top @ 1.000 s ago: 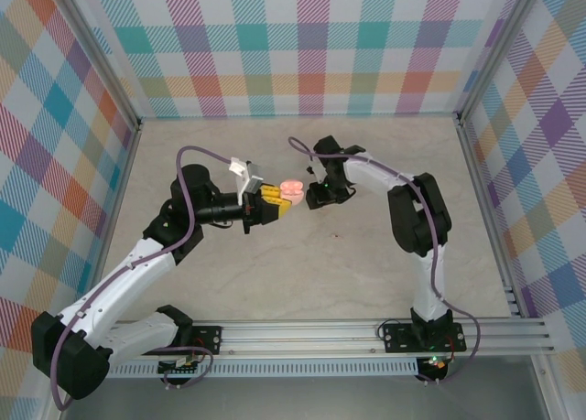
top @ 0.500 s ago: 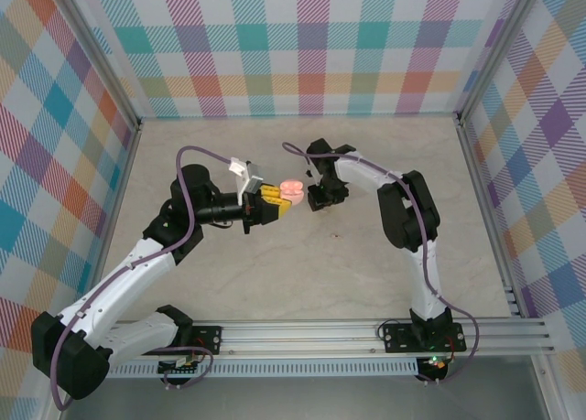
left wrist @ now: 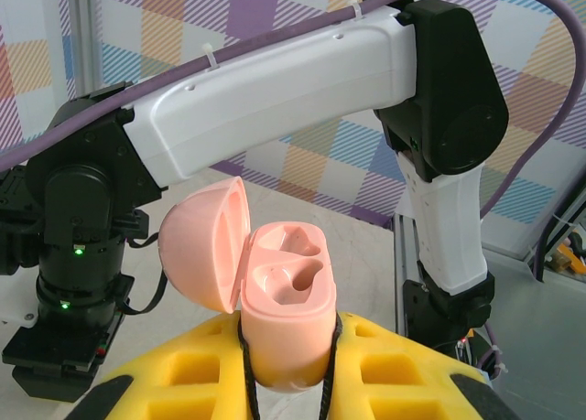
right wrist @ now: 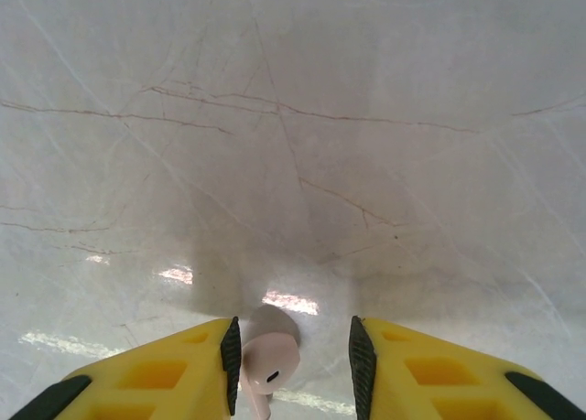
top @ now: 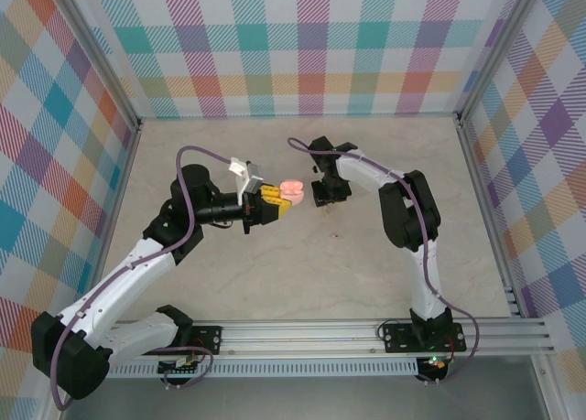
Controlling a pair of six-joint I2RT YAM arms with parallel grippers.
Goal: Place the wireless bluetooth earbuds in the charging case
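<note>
Now left fingers [left wrist: 366, 347] clench the open charging case [left wrist: 279, 338], both wells [left wrist: 286, 279] empty; my right fingers [right wrist: 206, 351] stand released around an earbud [right wrist: 268, 358].

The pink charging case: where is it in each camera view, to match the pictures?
Top external: the pink charging case sits centre, at the tip of the left gripper.
Left wrist: lower centre, lid open leftwards, clamped between yellow fingers.
Right wrist: looks down at the table, a pale earbud inside the right gripper.
Shared landmark: the white right arm, in top external and across the top of left wrist.
</note>
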